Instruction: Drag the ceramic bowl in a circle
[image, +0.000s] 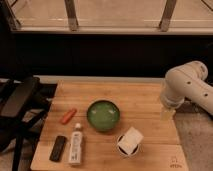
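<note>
1. The bowl (103, 115) sits upright mid-table (145, 97). It is ceramic, so likely heavy, stiff, smooth-glazed and easy to chip.
2. Best hold, I judge, is pinching the rim on its right side.
3. The bowl looks empty; the cup (125, 150) holds something white.
4. The gripper (168, 111) hangs at the table's right edge, well apart from the bowl. Open or closed, I cannot tell.

**Warm, dim light, soft view**

We see warm light on the wooden surface (145, 100), a black band (100, 55) behind it, a brighter strip (117, 11) on top. The gripper (168, 113) at the surface's right edge shows pale. Contours look soft throughout.
</note>
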